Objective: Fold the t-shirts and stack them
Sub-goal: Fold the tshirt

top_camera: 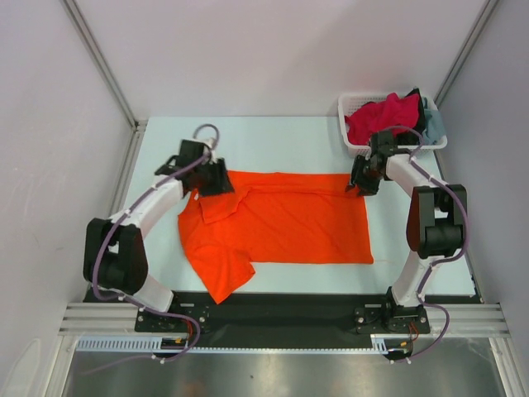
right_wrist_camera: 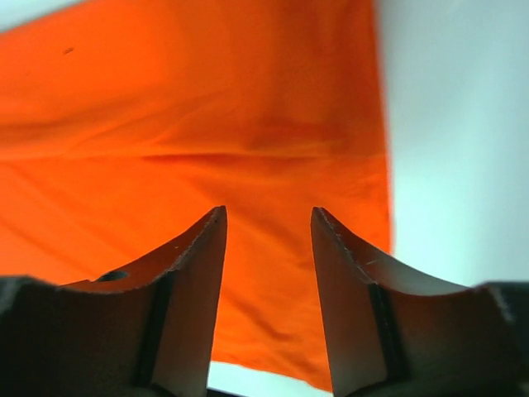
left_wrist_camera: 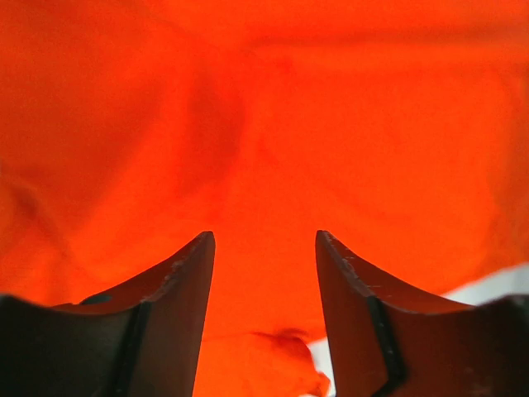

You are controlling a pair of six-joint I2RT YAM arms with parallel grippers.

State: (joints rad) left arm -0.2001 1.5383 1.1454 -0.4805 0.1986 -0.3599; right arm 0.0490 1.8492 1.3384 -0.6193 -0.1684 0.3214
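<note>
Left gripper (left_wrist_camera: 263,240): jaws parted, nothing pinched between them that I can see, only orange cloth filling the gap behind. Right gripper (right_wrist_camera: 269,213): same, jaws apart, over cloth just inside the shirt's edge, bare table (right_wrist_camera: 463,165) beside it.

Orange t-shirt (top_camera: 289,223) lies spread on the table between the arms, collar end to the left, hem to the right. Left gripper sits at its far-left corner by the shoulder, right gripper at the far-right hem corner.

Risks, my read:
- The jaws may close on one layer only, or on a thin bite, so the corner slips out mid-lift. I can't tell from the wrist views how deep the cloth sits between the fingers.
- Uneven grab between the arms would give a skewed fold line.
- Near-left sleeve (top_camera: 223,277) is splayed out and the cloth around the collar (top_camera: 219,207) is rumpled. Fold now and that bunching gets locked in.
- Right arm works close to the white basket (top_camera: 355,149), where the crimson-pink shirt (top_camera: 384,116) is heaped over the rim. A snag on a wide swing is possible.

Views: the top camera gives the whole layout, sleeve, basket and arm spacing, but hides the jaw gaps. The wrist cameras show the gaps and the right one shows the hem edge. The left one shows part of the sleeve. Neither shows the basket.
</note>
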